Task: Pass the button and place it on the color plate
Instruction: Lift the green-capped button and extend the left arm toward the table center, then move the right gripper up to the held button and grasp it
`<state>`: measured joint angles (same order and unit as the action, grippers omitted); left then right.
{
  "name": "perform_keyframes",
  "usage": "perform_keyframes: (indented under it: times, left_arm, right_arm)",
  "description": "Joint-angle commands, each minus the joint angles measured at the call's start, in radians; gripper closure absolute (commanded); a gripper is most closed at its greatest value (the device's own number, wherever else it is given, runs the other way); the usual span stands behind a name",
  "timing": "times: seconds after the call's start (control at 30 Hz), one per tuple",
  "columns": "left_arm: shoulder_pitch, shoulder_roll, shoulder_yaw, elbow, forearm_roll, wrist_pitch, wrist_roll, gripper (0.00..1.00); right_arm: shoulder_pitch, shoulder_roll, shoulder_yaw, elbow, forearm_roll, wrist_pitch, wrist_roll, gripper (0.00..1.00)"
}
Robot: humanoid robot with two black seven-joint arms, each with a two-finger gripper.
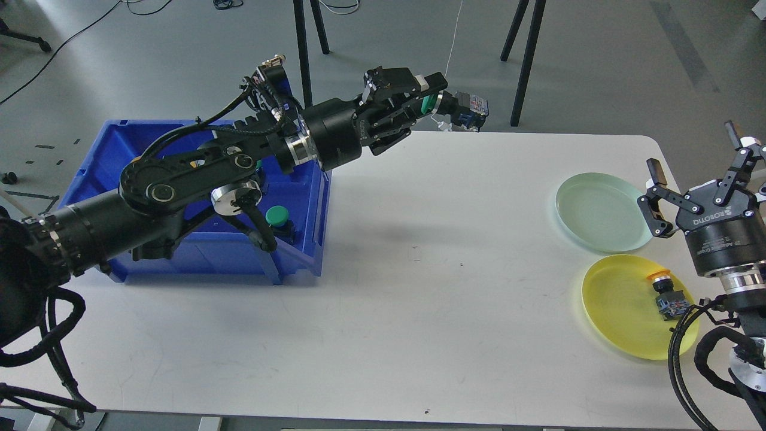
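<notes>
My left gripper (pixel 432 99) is shut on a green push button (pixel 455 108), holding it by its green cap with the grey and blue body pointing right, above the table's far edge. My right gripper (pixel 697 152) is open and empty at the right side, beside the pale green plate (pixel 595 212). A yellow plate (pixel 622 308) lies in front of it and holds a yellow-orange button (pixel 665 293). Another green button (pixel 277 216) sits in the blue bin (pixel 197 251).
The blue bin stands at the table's left under my left arm. The white table (pixel 419 299) spreads between the bin and the plates. Black tripod legs (pixel 526 60) stand behind the far edge.
</notes>
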<state>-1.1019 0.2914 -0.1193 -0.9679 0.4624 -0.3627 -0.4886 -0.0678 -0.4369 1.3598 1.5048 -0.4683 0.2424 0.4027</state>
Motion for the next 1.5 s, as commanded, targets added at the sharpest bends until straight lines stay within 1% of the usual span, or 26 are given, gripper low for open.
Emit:
perform_keyframes:
  times: [0.0,0.1,0.2,0.33,0.5,0.83,0.97,1.24,1.27,1.37,1.44,1.47]
  left_arm:
    - [0.005,-0.008,-0.017,-0.040,0.005,0.011,0.000,0.88]
    - [0.010,-0.052,-0.017,-0.029,0.007,0.059,0.000,0.88]
    - [0.008,-0.066,-0.005,-0.029,0.007,0.062,0.000,0.88]
    - [0.005,-0.072,-0.003,-0.028,0.007,0.062,0.000,0.88]
    - [0.004,-0.072,-0.003,-0.028,0.007,0.059,0.000,0.87]
    - [-0.001,-0.072,-0.003,-0.028,0.007,0.057,0.000,0.87]
    - [0.000,-0.072,-0.003,-0.028,0.007,0.059,0.000,0.87]
    - [0.002,-0.074,-0.003,-0.028,0.007,0.062,0.000,0.87]
    - [0.002,-0.074,-0.003,-0.028,0.009,0.061,0.000,0.86]
    - [0.002,-0.074,-0.003,-0.028,0.007,0.062,0.000,0.86]
    - [0.002,-0.074,-0.003,-0.028,0.009,0.064,0.000,0.86]
    - [0.002,-0.074,-0.003,-0.028,0.009,0.064,0.000,0.86]
  right_arm:
    - [0.016,0.088,-0.053,0.011,-0.076,-0.003,0.001,0.01]
    - [0.065,0.164,-0.099,-0.001,-0.096,-0.005,0.001,0.02]
    - [0.117,0.194,-0.125,-0.043,-0.096,-0.008,0.004,0.02]
    - [0.193,0.308,-0.183,-0.081,-0.098,-0.009,0.030,0.03]
    - [0.256,0.403,-0.208,-0.146,-0.098,-0.011,0.031,0.03]
    - [0.275,0.409,-0.245,-0.143,-0.092,-0.012,0.054,0.05]
    - [0.295,0.421,-0.248,-0.141,-0.084,-0.011,0.086,0.05]
    - [0.295,0.437,-0.251,-0.133,-0.084,-0.008,0.086,0.08]
    - [0.295,0.437,-0.258,-0.133,-0.084,-0.008,0.086,0.09]
    - [0.295,0.437,-0.281,-0.132,-0.086,-0.006,0.086,0.16]
    - [0.296,0.437,-0.284,-0.130,-0.089,-0.008,0.086,0.24]
    - [0.296,0.437,-0.283,-0.130,-0.089,-0.009,0.086,0.24]
